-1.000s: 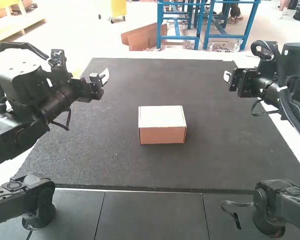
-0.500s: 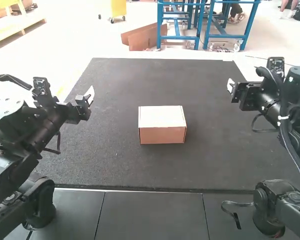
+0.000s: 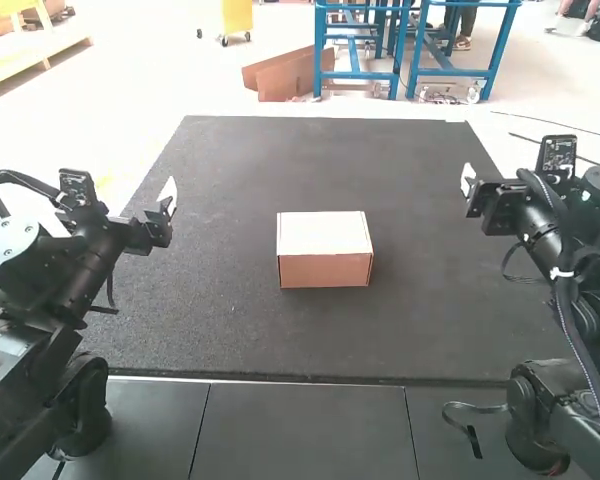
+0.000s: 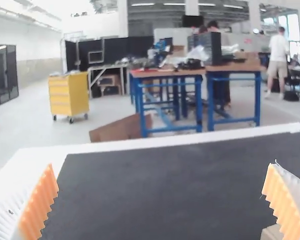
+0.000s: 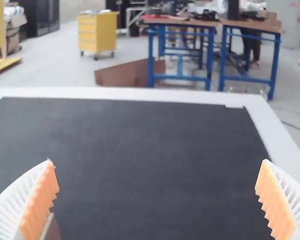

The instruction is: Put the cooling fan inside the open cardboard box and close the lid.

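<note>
On the coarse black mat, a closed rectangular cardboard box

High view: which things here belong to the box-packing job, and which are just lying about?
Job: brown cardboard box, lid shut, mid-mat; left gripper and right gripper, both open, apart from the box.
Lying about: black textured mat under the box; dark table panels in front of it.

cardboard box — lid closed, upright, mat centre
</note>
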You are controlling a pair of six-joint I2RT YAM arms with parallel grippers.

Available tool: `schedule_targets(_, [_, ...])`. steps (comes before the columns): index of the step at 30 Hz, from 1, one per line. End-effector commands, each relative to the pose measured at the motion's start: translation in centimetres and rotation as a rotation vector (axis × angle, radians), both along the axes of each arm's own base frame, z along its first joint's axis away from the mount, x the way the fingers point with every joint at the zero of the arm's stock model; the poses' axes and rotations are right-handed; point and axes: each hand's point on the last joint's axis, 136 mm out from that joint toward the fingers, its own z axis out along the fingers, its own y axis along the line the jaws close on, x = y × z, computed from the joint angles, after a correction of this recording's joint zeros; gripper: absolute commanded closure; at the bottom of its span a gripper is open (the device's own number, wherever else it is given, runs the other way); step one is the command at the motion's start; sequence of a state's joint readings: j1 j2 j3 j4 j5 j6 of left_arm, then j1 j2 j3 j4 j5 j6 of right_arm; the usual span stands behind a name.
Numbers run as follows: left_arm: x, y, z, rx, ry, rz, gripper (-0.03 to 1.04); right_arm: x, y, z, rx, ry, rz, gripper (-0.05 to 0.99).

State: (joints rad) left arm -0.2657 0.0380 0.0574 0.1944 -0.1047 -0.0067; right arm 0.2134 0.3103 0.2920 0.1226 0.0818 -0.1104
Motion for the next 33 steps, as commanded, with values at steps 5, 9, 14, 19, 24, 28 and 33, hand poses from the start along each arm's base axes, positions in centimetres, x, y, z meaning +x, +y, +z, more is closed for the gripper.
schedule_targets(5, [0.2, 0.6, -1.4, 0.07, -0.014, 0.045, 0.04, -0.2, -1.0, 0.4, -0.085, -0.1, -0.048, 0.03])
schedule_targets(9, [0.4, 0.8, -2.5, 0.043, 0.033, 0.045, 0.05, 0.1, -1.1, -1.3, -0.088, -0.076, -0.052, 0.03])
schedule_targets(14, [0.7, 1.1, -3.9, 0.055, 0.093, 0.06, 0.05, 0.2, -1.0, -3.0, -0.076, -0.048, -0.046, 0.03])
schedule_targets(19, [1.0, 2.9, -4.8, 0.048, 0.13, 0.133, 0.05, 0.3, -1.0, -4.6, -0.046, -0.019, -0.047, 0.03])
schedule_targets(24, [1.1, 3.8, -6.1, 0.055, 0.186, 0.166, 0.05, -0.1, -1.1, -5.3, -0.04, -0.035, -0.044, 0.03])
schedule_targets(28, [1.1, 4.0, -6.4, 0.054, 0.196, 0.175, 0.04, -0.8, -1.6, -5.7, -0.034, -0.067, -0.059, 0.03])
schedule_targets(33, [1.1, 3.8, -6.9, 0.053, 0.217, 0.166, 0.04, -1.1, -2.2, -6.6, -0.036, -0.042, -0.079, 0.03])
